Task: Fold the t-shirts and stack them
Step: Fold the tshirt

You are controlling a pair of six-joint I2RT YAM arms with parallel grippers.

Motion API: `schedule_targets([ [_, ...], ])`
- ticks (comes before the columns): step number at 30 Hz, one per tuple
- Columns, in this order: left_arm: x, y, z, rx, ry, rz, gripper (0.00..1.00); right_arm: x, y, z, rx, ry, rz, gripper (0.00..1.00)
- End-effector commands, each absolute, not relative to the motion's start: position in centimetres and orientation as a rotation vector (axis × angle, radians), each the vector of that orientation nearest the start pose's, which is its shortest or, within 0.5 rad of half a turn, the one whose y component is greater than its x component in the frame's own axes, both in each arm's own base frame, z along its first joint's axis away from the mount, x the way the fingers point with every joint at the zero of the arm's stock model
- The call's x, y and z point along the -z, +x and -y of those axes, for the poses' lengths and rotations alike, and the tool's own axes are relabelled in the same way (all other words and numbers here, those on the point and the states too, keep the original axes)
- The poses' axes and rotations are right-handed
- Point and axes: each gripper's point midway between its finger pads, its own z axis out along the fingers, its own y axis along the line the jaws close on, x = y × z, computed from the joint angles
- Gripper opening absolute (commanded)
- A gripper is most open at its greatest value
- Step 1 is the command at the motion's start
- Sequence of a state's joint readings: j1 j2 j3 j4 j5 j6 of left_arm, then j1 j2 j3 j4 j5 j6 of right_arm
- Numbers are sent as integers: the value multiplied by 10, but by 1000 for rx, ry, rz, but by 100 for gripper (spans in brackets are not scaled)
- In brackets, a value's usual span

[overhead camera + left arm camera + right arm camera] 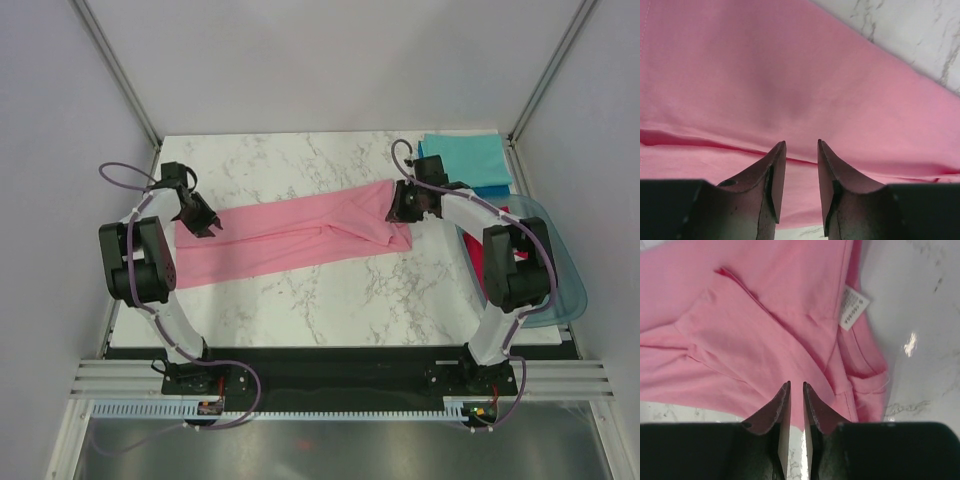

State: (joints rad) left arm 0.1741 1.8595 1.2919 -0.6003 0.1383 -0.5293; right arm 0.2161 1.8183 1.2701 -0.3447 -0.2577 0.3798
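Note:
A light pink t-shirt (300, 235), folded into a long band, lies across the marble table (300, 300). My left gripper (207, 228) hovers over its left end, open and empty; the left wrist view shows the jaws (801, 142) apart above pink cloth (790, 75) and a fold line. My right gripper (397, 212) is over the shirt's right end, its jaws (796, 384) only narrowly apart, with nothing between them. Pink cloth (740, 340) with a white tag (854, 311) lies below it. A teal shirt (465, 152) lies folded on a blue one (490, 190) at the back right.
A clear bluish tub (560, 290) sits at the right table edge, with crimson red cloth (476, 258) showing beside the right arm. Grey walls and frame posts close in the table on the left, back and right.

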Motion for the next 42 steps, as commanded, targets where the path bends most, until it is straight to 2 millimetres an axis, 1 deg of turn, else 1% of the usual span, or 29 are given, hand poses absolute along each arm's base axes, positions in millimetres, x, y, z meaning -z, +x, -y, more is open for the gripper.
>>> schedule_targets([
  [1, -36, 392, -26, 299, -923, -2614, 39, -62, 407, -149, -510, 142, -2545, 22],
  [2, -33, 391, -24, 299, -925, -2624, 37, -52, 400, -146, -488, 159, -2565, 21],
  [4, -29, 389, -23, 276, -914, -2634, 36, -43, 396, -135, -405, 205, -2574, 19],
  [5, -28, 389, -21, 263, -901, -2639, 36, -36, 388, -130, -379, 227, -2590, 19],
  [6, -29, 389, -19, 258, -891, -2640, 36, -38, 386, -128, -364, 234, -2578, 19],
  [7, -30, 389, -18, 257, -881, -2642, 36, -32, 379, -123, -328, 250, -2589, 19],
  [10, -35, 391, -11, 281, -857, -2642, 36, -39, 372, -120, -320, 277, -2568, 18],
  [11, -41, 393, -9, 292, -846, -2629, 36, -37, 366, -118, -308, 291, -2574, 18],
  [13, -54, 400, -5, 307, -817, -2604, 37, -44, 364, -117, -315, 306, -2554, 18],
  [16, -76, 415, 16, 398, -741, -2570, 37, -50, 359, -117, -326, 299, -2546, 19],
  [17, -80, 418, 30, 427, -699, -2573, 37, -52, 358, -116, -325, 297, -2544, 20],
  [19, -84, 427, 46, 460, -652, -2574, 37, -59, 359, -117, -336, 281, -2527, 21],
  [21, -79, 434, 74, 525, -584, -2604, 37, -66, 364, -121, -360, 265, -2513, 22],
  [22, -74, 437, 82, 545, -567, -2619, 36, -72, 371, -123, -366, 255, -2499, 22],
  [23, -71, 437, 95, 575, -540, -2636, 35, -71, 373, -123, -357, 256, -2507, 22],
  [24, -72, 442, 101, 588, -519, -2635, 35, -72, 375, -123, -355, 250, -2505, 21],
  [25, -60, 441, 108, 593, -515, -2666, 35, -76, 382, -124, -353, 247, -2492, 21],
  [26, -57, 440, 118, 599, -486, -2678, 34, -72, 384, -124, -351, 251, -2503, 20],
  [27, -53, 441, 123, 599, -477, -2682, 34, -71, 386, -125, -350, 248, -2506, 19],
  [28, -46, 439, 132, 599, -458, -2700, 34, -69, 388, -125, -344, 251, -2508, 19],
  [31, -29, 430, 145, 581, -429, -2740, 33, -50, 386, -119, -292, 266, -2545, 18],
  [33, -17, 419, 148, 545, -423, -2770, 33, -36, 380, -118, -276, 277, -2578, 16],
  [34, -13, 415, 153, 539, -407, -2778, 32, -26, 372, -111, -231, 294, -2600, 14],
  [35, -10, 412, 152, 507, -402, -2783, 32, -21, 368, -107, -190, 312, -2609, 9],
  [36, -6, 405, 151, 488, -395, -2798, 32, -17, 362, -103, -162, 314, -2622, 8],
  [37, -5, 399, 156, 472, -355, -2809, 32, -9, 349, -98, -124, 315, -2657, 7],
  [38, -7, 393, 152, 427, -344, -2806, 32, -10, 345, -94, -88, 313, -2652, 6],
  [39, -9, 389, 150, 400, -338, -2802, 32, -4, 333, -91, -71, 317, -2674, 6],
  [42, -24, 381, 147, 355, -344, -2765, 33, -13, 318, -95, -84, 317, -2662, 4],
])
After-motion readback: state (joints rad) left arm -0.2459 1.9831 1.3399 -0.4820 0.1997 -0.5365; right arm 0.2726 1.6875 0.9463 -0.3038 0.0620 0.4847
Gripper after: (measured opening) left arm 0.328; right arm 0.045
